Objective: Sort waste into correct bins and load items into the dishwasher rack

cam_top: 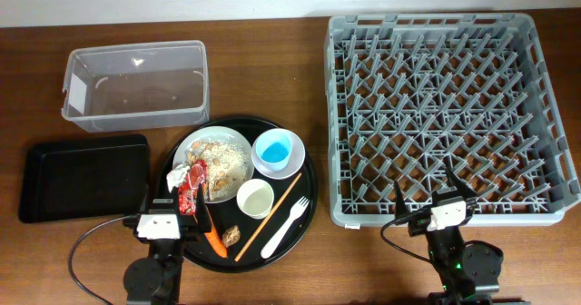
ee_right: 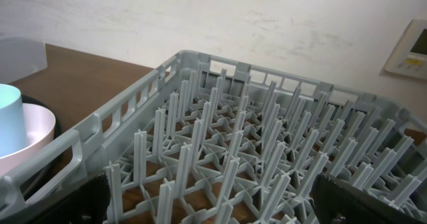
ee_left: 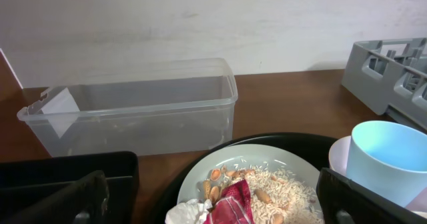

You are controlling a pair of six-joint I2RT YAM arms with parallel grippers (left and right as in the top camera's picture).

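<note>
On the round white plate [cam_top: 238, 142] lie beige food scraps [cam_top: 222, 160], a red wrapper [cam_top: 192, 187] and a white wad [cam_top: 176, 175]. Beside it a pale-blue cup [cam_top: 275, 148] sits in the white bowl [cam_top: 283, 169]. A small white cup [cam_top: 255, 198], chopstick [cam_top: 270, 216], fork [cam_top: 284, 226], carrot [cam_top: 213, 240] and brown lump [cam_top: 232, 236] lie nearer me. My left gripper [cam_top: 165, 198] is open, just short of the wrapper [ee_left: 233, 199] and wad [ee_left: 187, 214]. My right gripper [cam_top: 428, 194] is open over the front edge of the grey dishwasher rack [cam_top: 445, 114]. Neither holds anything.
Everything on the plate side rests on a large round black tray [cam_top: 310, 196]. The clear tub [cam_top: 136, 85] stands at the back left, and the shallow black rectangular tray [cam_top: 83, 178] lies left of my left gripper. Upright pegs [ee_right: 253, 137] fill the rack below my right gripper [ee_right: 213, 197].
</note>
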